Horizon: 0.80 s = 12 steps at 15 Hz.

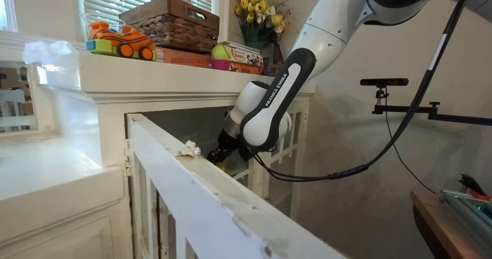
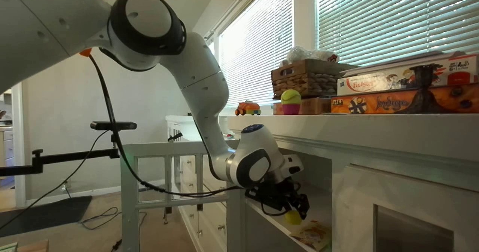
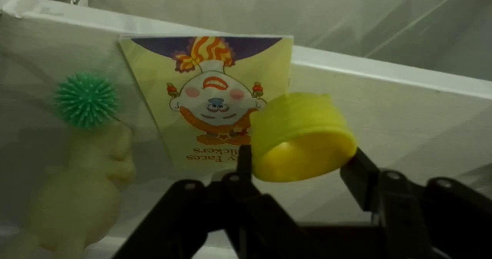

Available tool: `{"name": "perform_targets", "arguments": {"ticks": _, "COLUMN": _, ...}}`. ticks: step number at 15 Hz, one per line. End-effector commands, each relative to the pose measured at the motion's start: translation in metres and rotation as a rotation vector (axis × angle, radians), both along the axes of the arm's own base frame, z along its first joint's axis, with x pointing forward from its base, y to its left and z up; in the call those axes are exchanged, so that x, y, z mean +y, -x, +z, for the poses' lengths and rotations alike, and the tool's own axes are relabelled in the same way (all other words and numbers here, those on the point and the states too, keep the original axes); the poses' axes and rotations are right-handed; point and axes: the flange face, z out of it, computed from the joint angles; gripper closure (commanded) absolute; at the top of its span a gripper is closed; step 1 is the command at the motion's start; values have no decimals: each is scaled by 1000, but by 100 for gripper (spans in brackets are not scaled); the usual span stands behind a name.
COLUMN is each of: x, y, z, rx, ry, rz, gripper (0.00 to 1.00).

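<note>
My gripper point(image 3: 300, 157) is shut on a yellow plastic cup point(image 3: 296, 115), with one black finger pressed to each side of it. The cup's hollow mouth faces the wrist camera. Beyond it lies a sticker booklet point(image 3: 209, 97) with a clown face, partly covered by the cup in the wrist view. A green spiky ball point(image 3: 87, 100) and a pale figure point(image 3: 80, 197) are off to the left there. In an exterior view the gripper point(image 2: 299, 205) reaches into the open cabinet, the cup point(image 2: 293, 217) hanging above the booklet point(image 2: 314, 235).
The open cabinet door point(image 1: 215, 174) juts out beside the arm. Its shelf point(image 3: 403, 113) ends at a white front edge. On the cabinet top stand a woven basket point(image 1: 180, 28), an orange toy car point(image 1: 123, 42), a pink cup with a ball point(image 2: 291, 102) and game boxes point(image 2: 404, 98).
</note>
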Motion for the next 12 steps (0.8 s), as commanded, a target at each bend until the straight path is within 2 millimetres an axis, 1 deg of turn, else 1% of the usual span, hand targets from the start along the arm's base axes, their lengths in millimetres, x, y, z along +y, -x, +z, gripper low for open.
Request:
{"name": "perform_targets", "arguments": {"ticks": 1, "x": 1, "y": -15, "z": -10, "rx": 5, "ry": -14, "rz": -30, "gripper": 65}}
{"name": "perform_targets", "arguments": {"ticks": 7, "x": -1, "y": -26, "z": -20, "rx": 13, "ry": -12, "rz": -36, "gripper": 65}}
{"name": "perform_targets", "arguments": {"ticks": 10, "x": -2, "y": -31, "z": -20, "rx": 21, "ry": -15, "rz": -45, "gripper": 65}}
{"name": "perform_targets", "arguments": {"ticks": 11, "x": -1, "y": -32, "z": -19, "rx": 22, "ry": -18, "rz": -45, "gripper": 15}}
{"name": "perform_targets", "arguments": {"ticks": 12, "x": 0, "y": -33, "z": -18, "rx": 24, "ry": -21, "rz": -45, "gripper": 13}}
